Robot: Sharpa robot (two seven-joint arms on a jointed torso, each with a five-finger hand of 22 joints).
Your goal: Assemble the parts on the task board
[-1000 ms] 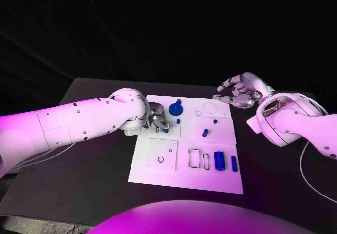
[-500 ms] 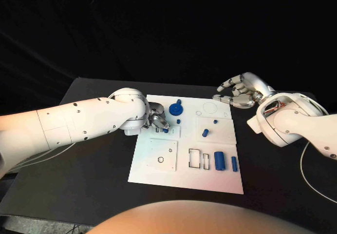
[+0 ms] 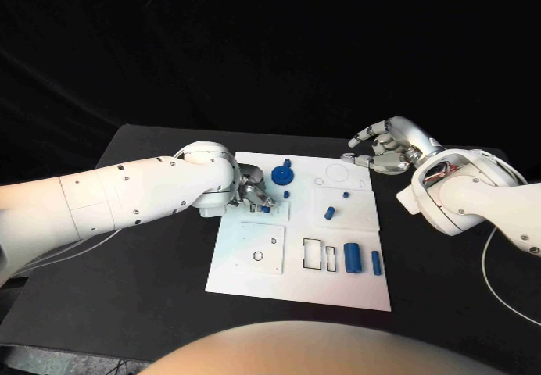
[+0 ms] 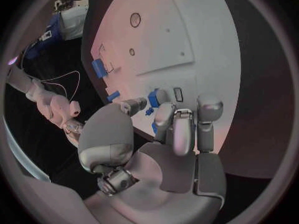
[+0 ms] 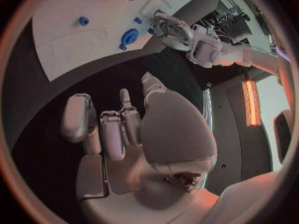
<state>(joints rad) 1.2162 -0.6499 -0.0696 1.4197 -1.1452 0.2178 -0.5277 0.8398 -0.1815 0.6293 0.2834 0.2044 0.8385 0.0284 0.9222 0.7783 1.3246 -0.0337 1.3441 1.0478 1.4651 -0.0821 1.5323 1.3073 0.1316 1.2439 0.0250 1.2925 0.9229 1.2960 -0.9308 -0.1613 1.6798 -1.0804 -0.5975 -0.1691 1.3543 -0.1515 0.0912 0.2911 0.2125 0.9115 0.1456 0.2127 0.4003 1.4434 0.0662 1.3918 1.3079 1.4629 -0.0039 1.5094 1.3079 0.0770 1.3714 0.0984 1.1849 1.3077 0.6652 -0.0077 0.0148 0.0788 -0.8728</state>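
The white task board (image 3: 299, 277) lies in the middle of the black table. My left hand (image 3: 250, 191) rests over the board's left side and pinches a small blue part (image 4: 154, 98) between thumb and fingers, beside a small slot (image 4: 179, 94). A blue gear-shaped part (image 3: 282, 172) sits just beyond that hand. A short blue peg (image 3: 329, 212), a blue cylinder (image 3: 352, 258) and a slim blue bar (image 3: 375, 262) lie further right. My right hand (image 3: 387, 147) hovers above the board's far right corner, fingers loosely bent, holding nothing.
A square plate with a small hole (image 3: 259, 248) and rectangular cut-outs (image 3: 317, 255) mark the board's near half. Bare black table (image 3: 135, 266) surrounds the board. My left forearm (image 3: 124, 195) crosses the table's left side.
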